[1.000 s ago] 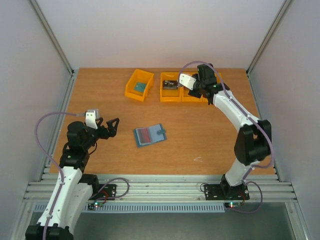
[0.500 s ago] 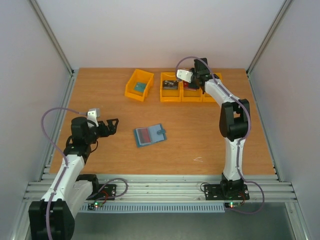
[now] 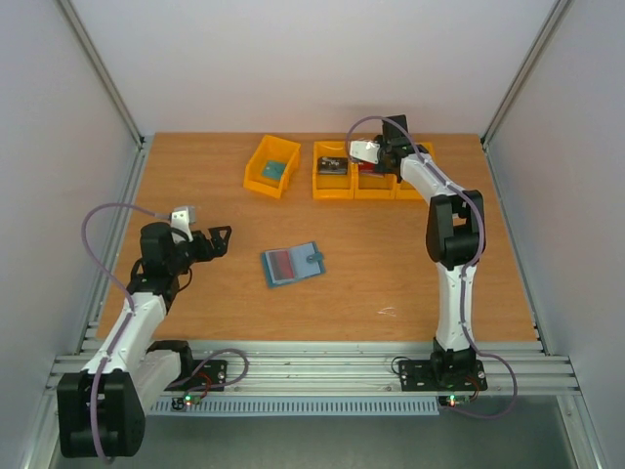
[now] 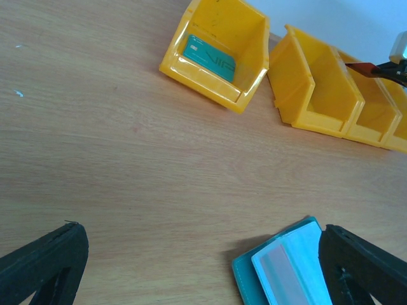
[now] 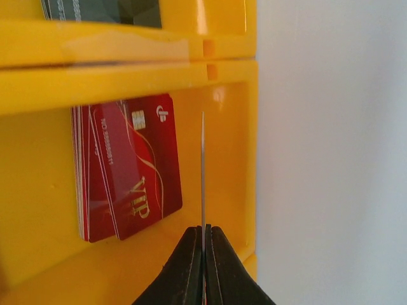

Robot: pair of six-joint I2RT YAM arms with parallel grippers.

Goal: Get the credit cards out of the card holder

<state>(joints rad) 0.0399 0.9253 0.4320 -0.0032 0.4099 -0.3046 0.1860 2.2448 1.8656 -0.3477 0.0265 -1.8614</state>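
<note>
The slate-blue card holder (image 3: pixel 293 264) lies open on the table, with a reddish card showing in its pocket. It also shows at the bottom right of the left wrist view (image 4: pixel 286 270). My left gripper (image 3: pixel 217 240) is open and empty, left of the holder; its fingers (image 4: pixel 44 260) straddle bare table. My right gripper (image 5: pixel 203 227) is shut on a thin card (image 5: pixel 203 165), seen edge-on above a yellow bin (image 5: pixel 38 248) that holds a stack of red cards (image 5: pixel 127 171). From the left wrist view the held card (image 4: pixel 361 67) looks red.
A separate yellow bin (image 3: pixel 271 166) at the back holds a teal card (image 4: pixel 210 57). A row of joined yellow bins (image 3: pixel 333 178) stands to its right; one holds a dark card (image 5: pixel 102 9). White walls close the back and sides.
My right arm has folded forward and its gripper has come down over the bin row, still holding the card. My left gripper has come down slightly.
</note>
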